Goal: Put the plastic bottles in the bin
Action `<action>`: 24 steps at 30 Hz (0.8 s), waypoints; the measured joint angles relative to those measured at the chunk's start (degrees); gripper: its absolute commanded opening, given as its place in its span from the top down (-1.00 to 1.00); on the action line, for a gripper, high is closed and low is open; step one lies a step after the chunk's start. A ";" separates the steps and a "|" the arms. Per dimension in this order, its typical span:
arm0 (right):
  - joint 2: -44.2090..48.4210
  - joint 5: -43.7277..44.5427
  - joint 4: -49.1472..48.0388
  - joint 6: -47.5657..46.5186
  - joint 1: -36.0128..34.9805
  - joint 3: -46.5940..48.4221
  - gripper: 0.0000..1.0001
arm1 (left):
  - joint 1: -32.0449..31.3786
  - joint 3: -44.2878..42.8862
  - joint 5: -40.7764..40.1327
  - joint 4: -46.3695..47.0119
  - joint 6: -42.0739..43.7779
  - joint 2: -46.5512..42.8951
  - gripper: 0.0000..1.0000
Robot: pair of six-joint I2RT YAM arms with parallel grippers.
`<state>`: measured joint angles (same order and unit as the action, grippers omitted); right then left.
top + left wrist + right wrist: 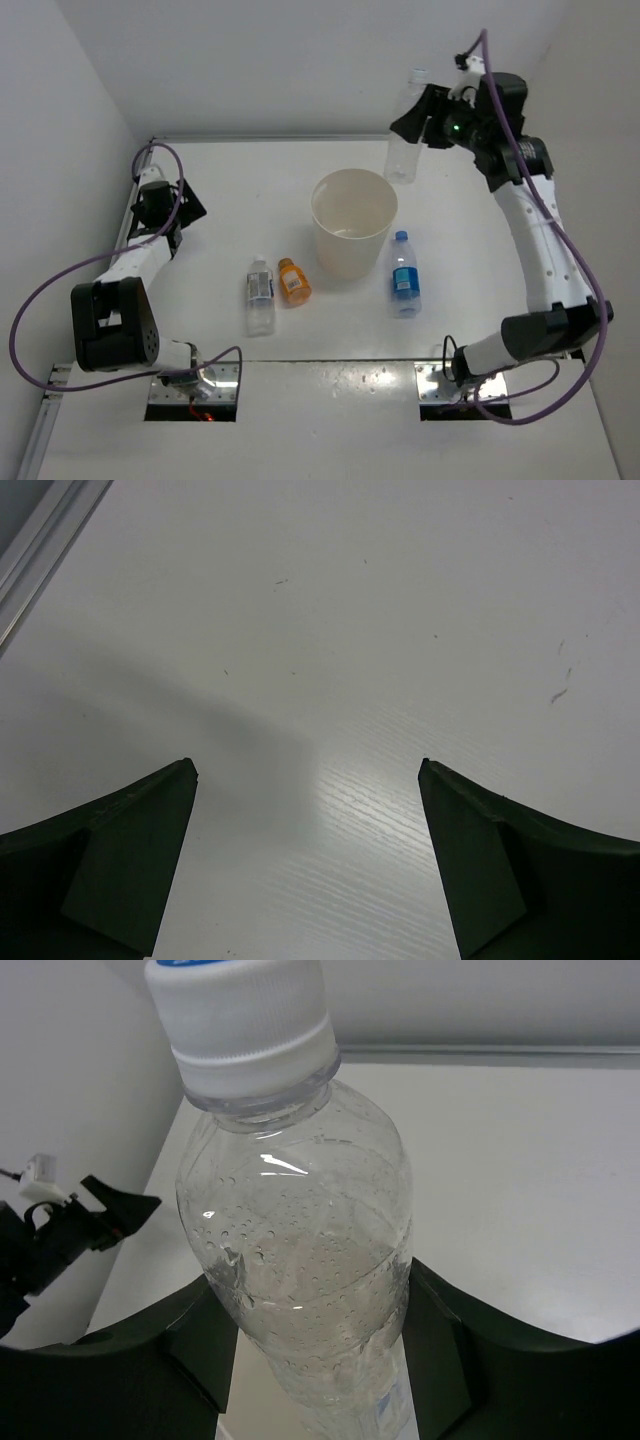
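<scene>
My right gripper is shut on the plain clear bottle, holding it upright in the air just behind and right of the cream-white bin. In the right wrist view the clear bottle with its white cap fills the space between the fingers. On the table lie the small clear bottle with white label, the short orange bottle and the blue-label bottle. My left gripper is open and empty over bare table at the far left, also in its wrist view.
White walls close the table at the back and both sides. A metal rail runs along the left edge. The three lying bottles sit in front of and beside the bin.
</scene>
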<state>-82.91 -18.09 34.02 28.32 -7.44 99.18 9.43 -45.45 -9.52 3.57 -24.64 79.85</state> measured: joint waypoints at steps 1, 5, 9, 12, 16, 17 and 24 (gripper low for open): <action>-1.97 -0.04 -0.31 -0.04 -1.75 1.03 0.55 | 0.00 0.00 0.17 0.02 0.07 0.04 -1.00; -5.70 0.20 -1.36 -1.40 -8.09 0.04 0.53 | 0.00 0.04 -0.26 0.02 0.07 0.42 -1.00; -5.97 1.31 -1.42 -3.02 -14.03 -4.33 0.49 | 0.00 0.81 -2.34 0.50 -0.07 0.72 -1.00; -5.95 3.23 -2.32 -3.69 -17.73 -7.82 0.16 | 0.00 2.25 -3.08 1.14 -0.02 0.72 -1.00; -5.97 6.67 -2.03 -4.17 -20.39 -10.67 -0.15 | 0.00 3.39 -4.07 1.31 -0.07 0.72 -1.00; -6.01 7.63 -1.97 -4.15 -20.63 -10.67 -0.20 | 0.00 3.58 -4.17 1.49 -0.07 0.72 -1.00; -6.12 13.86 -1.36 -2.45 -21.11 -9.79 -0.97 | 0.00 3.80 -4.33 1.97 -1.25 0.66 -1.00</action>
<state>-89.03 -4.23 32.67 25.87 -28.56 89.38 9.43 -41.65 -13.85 5.54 -25.89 80.51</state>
